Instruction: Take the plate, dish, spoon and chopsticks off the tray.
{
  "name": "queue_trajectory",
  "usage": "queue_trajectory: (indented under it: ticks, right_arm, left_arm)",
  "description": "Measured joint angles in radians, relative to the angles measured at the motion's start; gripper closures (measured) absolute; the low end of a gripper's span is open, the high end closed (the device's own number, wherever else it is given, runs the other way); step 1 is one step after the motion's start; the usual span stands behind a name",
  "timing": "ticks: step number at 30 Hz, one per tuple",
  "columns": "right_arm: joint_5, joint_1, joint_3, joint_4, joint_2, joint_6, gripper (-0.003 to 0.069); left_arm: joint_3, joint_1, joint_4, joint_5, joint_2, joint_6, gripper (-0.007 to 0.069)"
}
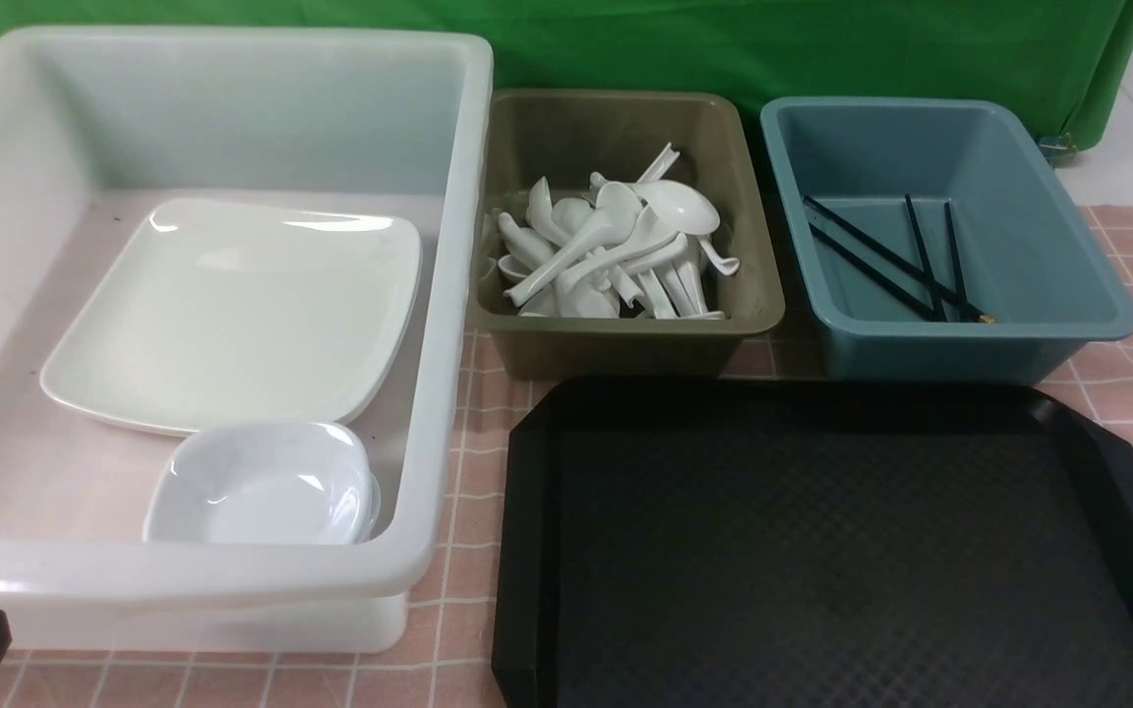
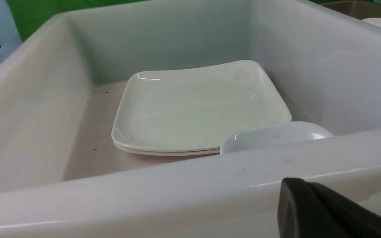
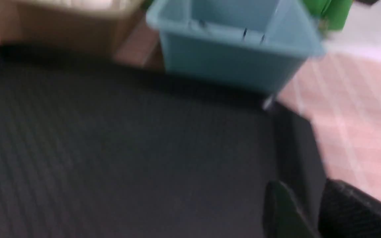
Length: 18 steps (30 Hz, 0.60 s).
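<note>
The black tray [image 1: 527,511] sits front right, showing only its bare textured floor [image 3: 111,148]. The white square plate [image 1: 232,305] lies inside the white tub, and in the left wrist view the plate [image 2: 197,105] shows a second rim under it. A small white dish [image 1: 262,487] rests against the plate's near corner. Several white spoons [image 1: 616,246] are heaped in the olive bin. Black chopsticks [image 1: 891,261] lie in the blue bin. My left gripper [image 2: 293,181] is shut and empty outside the tub's near wall. My right gripper [image 3: 304,188] hangs open over the tray's right rim.
The white translucent tub [image 1: 448,295] fills the left side. The olive bin [image 1: 626,344] and blue bin [image 1: 970,344] stand side by side behind the tray. A pink checked cloth [image 1: 468,472] covers the table, and a green backdrop hangs behind.
</note>
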Motion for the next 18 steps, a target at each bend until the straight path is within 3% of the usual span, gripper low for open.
queue_trajectory:
  ticks: [18]
  right_arm:
    - [-0.028, 0.0, 0.006, -0.001, -0.001, 0.01, 0.0418]
  left_arm:
    - [0.0, 0.0, 0.004, 0.007, 0.0, 0.0, 0.062]
